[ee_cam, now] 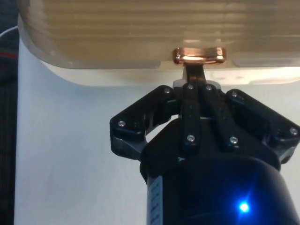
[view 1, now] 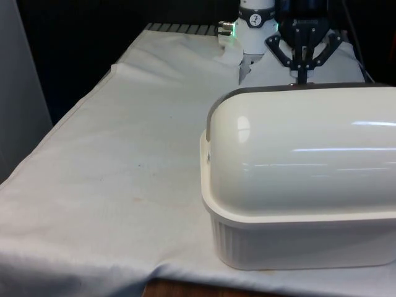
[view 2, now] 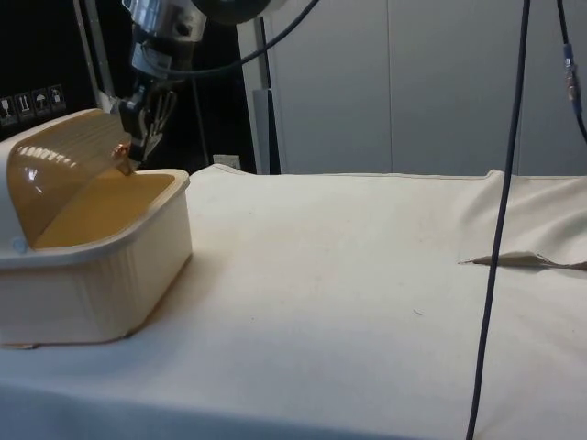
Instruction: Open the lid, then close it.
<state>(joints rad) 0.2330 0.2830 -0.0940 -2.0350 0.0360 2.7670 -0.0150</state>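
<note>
Your gripper (ee_cam: 196, 77) is pressed against the copper handle (ee_cam: 198, 55) at the edge of the lid (view 2: 64, 170), fingers closed together with nothing between them. In the side view the gripper (view 2: 135, 151) comes down from above onto that lid edge, and the lid sits rolled partway back, arching over the rear of the bread box (view 2: 96, 275). You can see into the box there: a bare tan interior. It stands on the white cloth (view 2: 348, 275), wrinkled at one end, with a black cable (view 2: 495, 247) hanging across the view and pale cabinet panels (view 2: 431, 82) behind. In the front view the glossy cream lid (view 1: 303, 151) turns its back to you at the front view's right.
</note>
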